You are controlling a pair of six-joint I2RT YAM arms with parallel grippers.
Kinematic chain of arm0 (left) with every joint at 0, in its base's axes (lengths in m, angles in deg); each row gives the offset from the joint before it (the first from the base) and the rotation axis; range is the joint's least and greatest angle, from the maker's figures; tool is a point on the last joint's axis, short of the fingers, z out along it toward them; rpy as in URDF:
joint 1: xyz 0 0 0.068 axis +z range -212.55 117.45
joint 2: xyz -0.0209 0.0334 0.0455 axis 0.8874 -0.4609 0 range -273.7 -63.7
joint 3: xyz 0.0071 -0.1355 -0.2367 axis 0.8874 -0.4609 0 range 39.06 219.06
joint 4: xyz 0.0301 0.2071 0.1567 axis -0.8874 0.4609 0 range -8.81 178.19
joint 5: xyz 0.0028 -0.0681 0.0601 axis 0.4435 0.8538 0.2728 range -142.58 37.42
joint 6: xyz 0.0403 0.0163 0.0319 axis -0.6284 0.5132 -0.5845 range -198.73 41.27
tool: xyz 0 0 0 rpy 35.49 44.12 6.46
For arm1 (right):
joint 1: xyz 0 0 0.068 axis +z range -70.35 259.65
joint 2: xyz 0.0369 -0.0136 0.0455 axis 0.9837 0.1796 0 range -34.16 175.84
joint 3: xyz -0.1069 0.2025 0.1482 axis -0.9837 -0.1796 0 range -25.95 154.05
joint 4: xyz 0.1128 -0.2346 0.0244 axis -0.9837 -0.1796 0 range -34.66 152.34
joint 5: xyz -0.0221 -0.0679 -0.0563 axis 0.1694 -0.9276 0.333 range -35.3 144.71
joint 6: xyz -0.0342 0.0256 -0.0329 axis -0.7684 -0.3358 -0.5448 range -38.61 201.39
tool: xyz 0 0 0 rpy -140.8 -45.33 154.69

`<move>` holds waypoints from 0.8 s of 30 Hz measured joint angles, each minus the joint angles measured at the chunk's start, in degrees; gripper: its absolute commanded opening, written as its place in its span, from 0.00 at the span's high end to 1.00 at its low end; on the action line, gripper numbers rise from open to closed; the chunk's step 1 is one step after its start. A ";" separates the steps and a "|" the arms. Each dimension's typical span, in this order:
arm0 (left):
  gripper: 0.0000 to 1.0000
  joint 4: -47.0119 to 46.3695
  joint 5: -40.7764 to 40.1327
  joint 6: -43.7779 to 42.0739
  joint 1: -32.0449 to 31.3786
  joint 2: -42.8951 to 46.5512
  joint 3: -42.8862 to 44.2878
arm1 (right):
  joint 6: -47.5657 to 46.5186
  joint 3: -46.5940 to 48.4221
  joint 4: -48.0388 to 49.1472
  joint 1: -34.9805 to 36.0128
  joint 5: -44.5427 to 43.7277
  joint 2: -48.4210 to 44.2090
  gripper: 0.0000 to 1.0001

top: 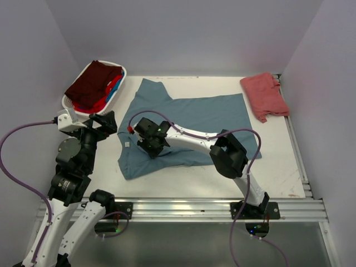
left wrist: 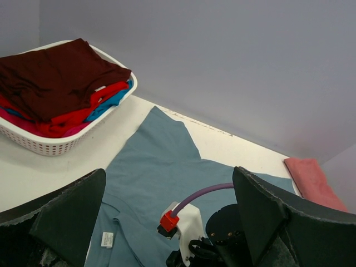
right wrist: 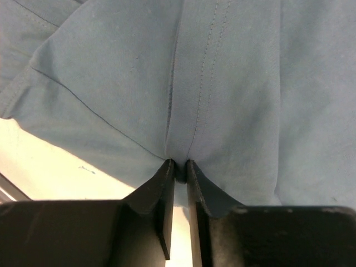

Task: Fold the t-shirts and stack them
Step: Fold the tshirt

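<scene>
**Right gripper pinching the teal-blue shirt on the table**

We are looking down on a white table [top: 278, 167] where a large teal-blue shirt [top: 194, 119] is lying spread out, one sleeve pointing toward the far left corner. The right gripper [top: 151, 146] is pressing down on the shirt's near left part, its two fingers almost together and pinching a small raised fold of the cloth. The left gripper [top: 105, 122] is hovering just beside the shirt's left edge, its fingers spread wide and holding nothing. At the far left a white basket [top: 123, 75] is holding a dark maroon shirt [top: 92, 83] on top of red and bright blue ones. A salmon-red shirt [top: 264, 94] is lying crumpled at the far right corner, only a narrow gap from the teal-blue one.
</scene>
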 measured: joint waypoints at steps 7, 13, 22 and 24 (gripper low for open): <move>0.00 0.04 -0.22 0.00 0.00 0.15 0.00 | -0.02 0.00 -0.11 -0.22 0.96 1.62 0.79; 0.00 0.20 -0.28 0.00 0.00 0.15 0.00 | -0.07 0.00 -0.17 -0.33 1.25 1.70 1.00; 0.00 0.35 -0.28 0.00 0.00 0.15 0.00 | 2.01 0.00 0.66 -3.89 0.87 1.70 1.00; 0.00 0.35 -0.26 0.00 0.00 0.15 0.00 | 3.13 0.00 1.60 -6.73 0.76 1.70 1.00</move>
